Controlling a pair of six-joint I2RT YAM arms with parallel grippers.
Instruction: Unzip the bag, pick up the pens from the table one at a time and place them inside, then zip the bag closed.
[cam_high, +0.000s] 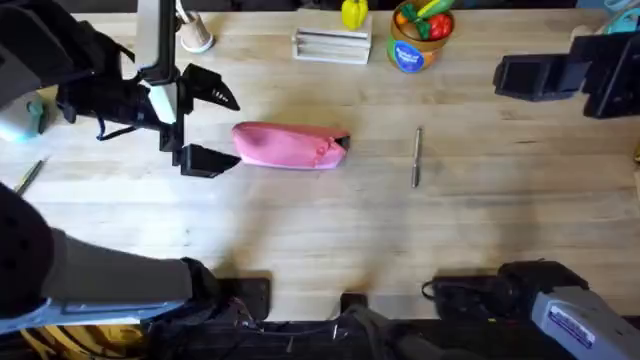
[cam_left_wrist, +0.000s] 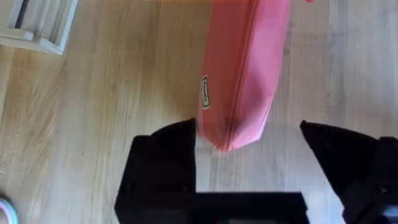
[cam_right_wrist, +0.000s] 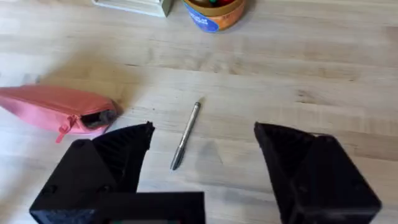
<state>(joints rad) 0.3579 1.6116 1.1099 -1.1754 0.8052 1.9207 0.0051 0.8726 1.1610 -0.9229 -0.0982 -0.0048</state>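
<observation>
The pink bag (cam_high: 290, 146) lies lengthwise on the table (cam_high: 300, 220), left of centre. Its right end (cam_right_wrist: 99, 118) gapes dark beside a small pink puller. My left gripper (cam_high: 215, 128) is open just off the bag's left end. In the left wrist view that end (cam_left_wrist: 239, 93) reaches in between the black fingers (cam_left_wrist: 165, 162) without touching them. A grey pen (cam_high: 418, 157) lies to the right of the bag. My right gripper (cam_right_wrist: 204, 127) is open and empty, hanging short of the pen (cam_right_wrist: 186, 134). A thin pen-like stick (cam_high: 28, 176) lies at the table's left edge.
Along the far edge stand a white slatted rack (cam_high: 332, 45), an orange cup of toy produce (cam_high: 420, 40), a yellow toy (cam_high: 353, 12) and a small white object (cam_high: 195, 38). Black equipment (cam_high: 545, 75) sits at the far right. Bare wood stretches in front of the bag.
</observation>
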